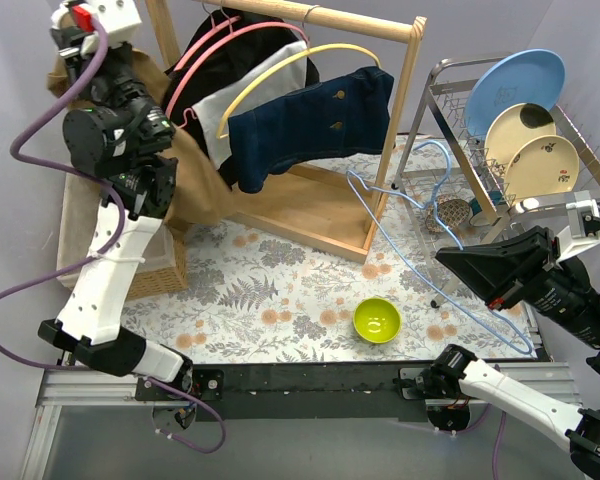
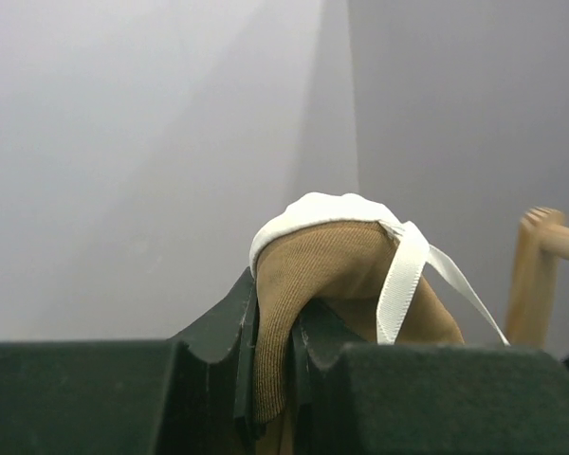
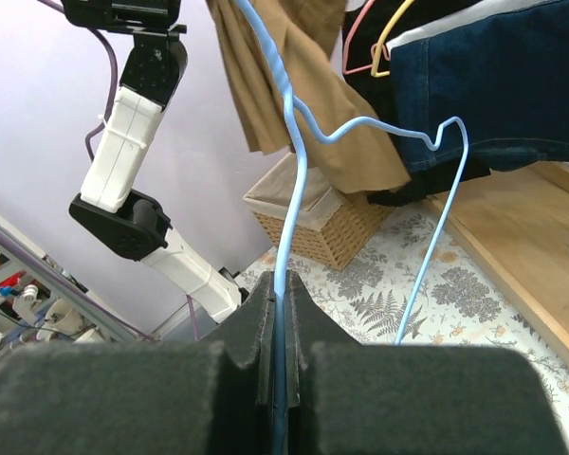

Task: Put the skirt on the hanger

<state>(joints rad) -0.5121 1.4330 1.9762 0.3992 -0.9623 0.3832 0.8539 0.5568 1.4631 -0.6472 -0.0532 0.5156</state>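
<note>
While left claw (image 2: 270, 327) grips skirt (image 2: 334, 265) | right claw (image 3: 283, 318): hanger (image 3: 295, 142) | rack (image 1: 320, 214) between

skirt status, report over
Left claw shut on skirt, held high. Right claw shut on blue hanger. Skirt not yet on hanger; wooden rack between them.

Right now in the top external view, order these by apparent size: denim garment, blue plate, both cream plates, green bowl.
1. denim garment
2. blue plate
3. upper cream plate and lower cream plate: alike and partly overlapped, so unranked
4. green bowl
</note>
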